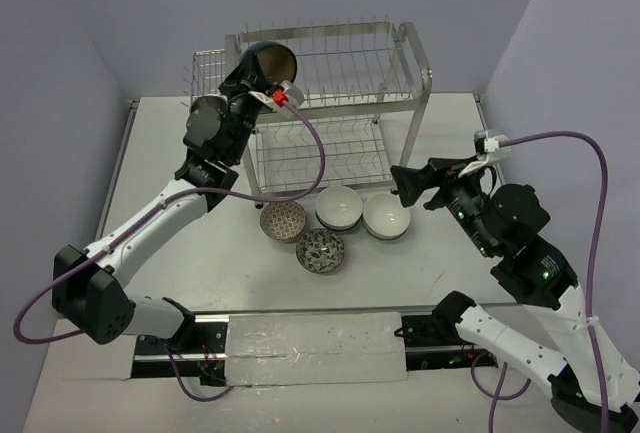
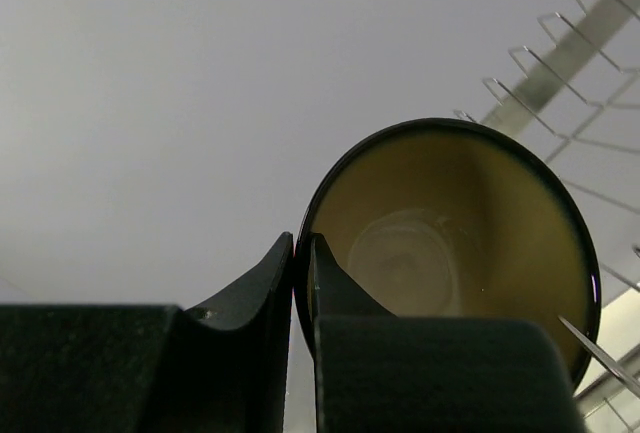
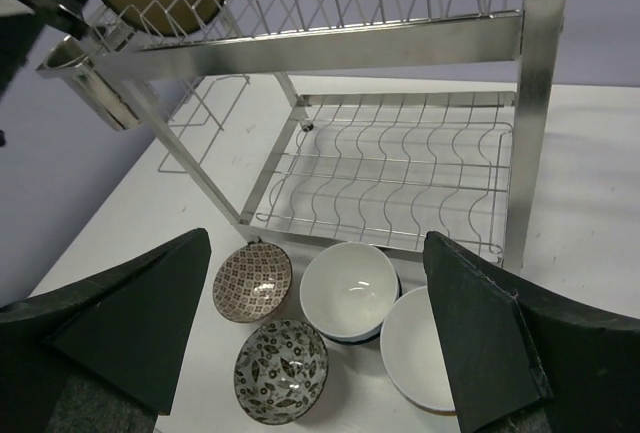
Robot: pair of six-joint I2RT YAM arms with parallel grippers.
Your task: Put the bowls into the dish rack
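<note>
Pinched by its rim in the left pincer [image 2: 300, 253]: the teal bowl [image 2: 450, 243], tipped on edge at the left end of the dish rack's [image 1: 345, 103] top tier, among upright prongs [image 1: 330, 38]. Just beside, in the side basket [image 1: 205, 68], a steel cup [image 3: 95, 88]. On the tabletop [image 1: 180, 253] before the lower tier, close together: a red patterned bowl [image 1: 283, 220], two white bowls [image 1: 339, 207], a dark floral bowl [image 1: 320, 250]. Near the right-hand white one, spread wide and holding nothing, the right pincer [image 3: 318, 283]. Only from the left wrist: the grip on the rim.
</note>
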